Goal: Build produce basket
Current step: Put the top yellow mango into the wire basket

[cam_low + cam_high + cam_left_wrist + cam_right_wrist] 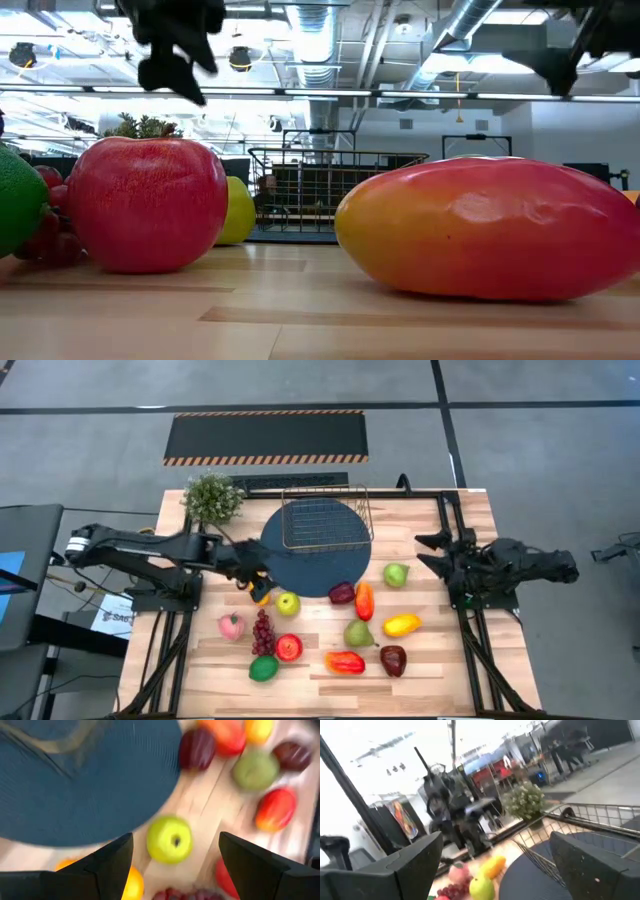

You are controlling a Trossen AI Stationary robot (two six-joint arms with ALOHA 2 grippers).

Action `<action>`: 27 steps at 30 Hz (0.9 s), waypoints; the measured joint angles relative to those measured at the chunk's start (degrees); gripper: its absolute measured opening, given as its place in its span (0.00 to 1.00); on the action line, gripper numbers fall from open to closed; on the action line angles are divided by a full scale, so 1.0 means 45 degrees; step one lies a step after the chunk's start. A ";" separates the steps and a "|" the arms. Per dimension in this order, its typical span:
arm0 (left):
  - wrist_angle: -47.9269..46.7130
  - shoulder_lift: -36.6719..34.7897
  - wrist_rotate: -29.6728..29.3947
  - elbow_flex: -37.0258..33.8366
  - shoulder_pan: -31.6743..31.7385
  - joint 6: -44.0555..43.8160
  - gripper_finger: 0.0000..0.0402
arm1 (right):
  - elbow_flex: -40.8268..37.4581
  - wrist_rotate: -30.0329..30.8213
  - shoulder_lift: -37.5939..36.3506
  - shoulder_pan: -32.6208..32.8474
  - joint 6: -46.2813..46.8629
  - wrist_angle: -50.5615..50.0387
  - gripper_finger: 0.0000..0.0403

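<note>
The left tool is held with fingers apart and empty above the green apple left of the bench's centre, presumably to pick it for the basket, which sits empty toward the far edge, while the right tool, likewise apart, is parked at the right edge

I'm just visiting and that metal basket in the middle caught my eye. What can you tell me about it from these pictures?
The basket is a square, open-topped box of thin gold-bronze wire mesh with a heavier wire rim. It stands upright on the far part of a round dark blue mat, near the back edge of the wooden table. It looks empty: the mat shows through its mesh floor, and every fruit lies outside it. Neither gripper touches it. A small leafy plant stands to one side.
</note>
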 joint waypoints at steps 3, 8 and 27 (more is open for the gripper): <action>-0.0329 -0.1134 -0.0407 0.0005 0.0090 0.0622 0.70 | 0.1813 0.1143 0.1178 -0.0022 0.0426 -0.3108 0.96; -0.1672 -0.1998 -0.0967 0.0005 0.0259 -0.2242 0.70 | 0.3935 0.2040 0.4025 -0.0015 0.3840 -0.7930 0.96; -0.3581 0.0787 -0.2077 -0.0691 0.0019 -0.7949 0.70 | 0.4706 0.1559 0.9018 0.0005 0.6972 -0.9985 0.96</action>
